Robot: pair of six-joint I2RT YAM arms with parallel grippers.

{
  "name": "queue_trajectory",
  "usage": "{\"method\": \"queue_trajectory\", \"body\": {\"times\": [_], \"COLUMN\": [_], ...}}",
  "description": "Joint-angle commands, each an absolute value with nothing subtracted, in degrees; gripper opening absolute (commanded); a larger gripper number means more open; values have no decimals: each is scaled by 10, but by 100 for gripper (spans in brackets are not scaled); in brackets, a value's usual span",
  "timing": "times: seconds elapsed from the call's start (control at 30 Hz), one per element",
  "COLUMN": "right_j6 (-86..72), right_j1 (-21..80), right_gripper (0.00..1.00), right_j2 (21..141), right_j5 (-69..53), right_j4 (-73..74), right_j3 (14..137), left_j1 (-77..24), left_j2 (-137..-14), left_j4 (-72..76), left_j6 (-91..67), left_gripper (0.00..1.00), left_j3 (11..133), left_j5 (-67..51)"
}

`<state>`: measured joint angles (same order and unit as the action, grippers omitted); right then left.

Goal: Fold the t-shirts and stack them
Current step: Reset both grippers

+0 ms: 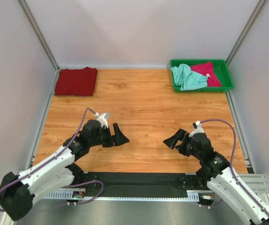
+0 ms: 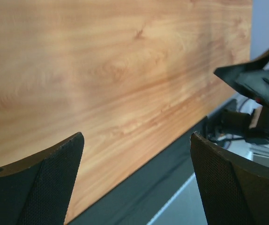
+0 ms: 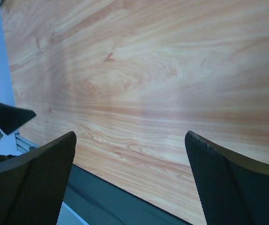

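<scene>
A folded shirt [image 1: 76, 81] lies on the bench [image 1: 144, 98] in its far left corner. A tray [image 1: 228, 75] sits in the far right corner, well apart from it. In the tray lie a left shirt [image 1: 187, 76] and a right shirt [image 1: 205, 72], touching. The left fingers [image 1: 120, 136] and right fingers [image 1: 174, 139] are over the near middle, facing each other with a gap between. A mat [image 1: 139, 180] runs along the near edge, between the arm bases.

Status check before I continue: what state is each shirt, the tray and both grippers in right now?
Green tray: holds two shirts.
Dark red shirt: folded, far left corner.
Mint green shirt: crumpled, in the tray.
Pinkish-red shirt: crumpled, in the tray.
Left gripper: open, empty.
Right gripper: open, empty.
</scene>
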<state>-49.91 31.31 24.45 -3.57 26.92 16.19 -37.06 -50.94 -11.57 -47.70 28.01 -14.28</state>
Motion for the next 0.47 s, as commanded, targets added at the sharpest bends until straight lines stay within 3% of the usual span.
{"method": "queue_trajectory", "body": {"times": [0.0,0.3,0.43], "right_j6": [-612,-688,-704], "right_j1": [311,311,311], "right_gripper": [100,100,100], "right_j2": [203,41,-35], "right_j5": [-63,-81,-101], "right_j4": [253,311,349], "right_j3": [117,17,-19], "left_j1": [-374,-374,-374], "left_j2": [-380,45,23], "left_j4": [-4,-46,27], "left_j6": [-608,-765,-786], "left_gripper": [100,100,100], "left_j3": [203,-20,-46], "left_j5": [-187,-173,-224]}}
